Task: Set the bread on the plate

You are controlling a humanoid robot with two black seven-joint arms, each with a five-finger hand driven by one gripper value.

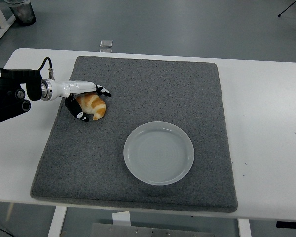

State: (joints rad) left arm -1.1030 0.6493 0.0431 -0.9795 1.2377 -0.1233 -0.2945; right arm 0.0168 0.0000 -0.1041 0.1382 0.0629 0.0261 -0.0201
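The bread point(93, 105), a croissant, lies on the left part of a grey mat point(148, 98) that covers the middle of the white table point(266, 108). The left hand point(87, 101) reaches in from the left edge, its fingers point(102, 91) curved over the far side of the bread and its thumb at the near-left side, closing around it. The plate point(159, 152) sits on the mat's near centre, well apart from the bread.
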